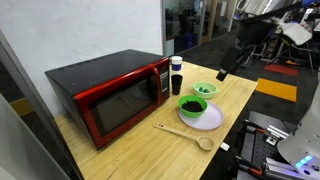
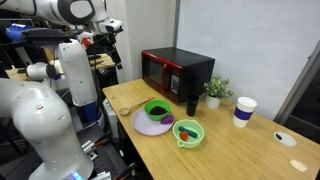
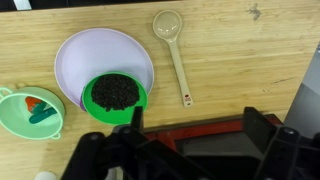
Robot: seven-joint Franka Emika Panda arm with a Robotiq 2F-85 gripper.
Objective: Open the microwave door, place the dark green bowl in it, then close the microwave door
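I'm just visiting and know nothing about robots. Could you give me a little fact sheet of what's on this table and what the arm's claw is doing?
microwave: red front, standing on the wooden table
microwave door: closed
dark green bowl: on the lavender plate, outside the microwave
lime-green bowl: beside the plate
wooden spoon: lying flat on the table
gripper: open, empty, in the air away from the door
task progress: no step done yet

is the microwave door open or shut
Shut. The microwave door lies flush and flat in both exterior views, with no gap or interior showing.
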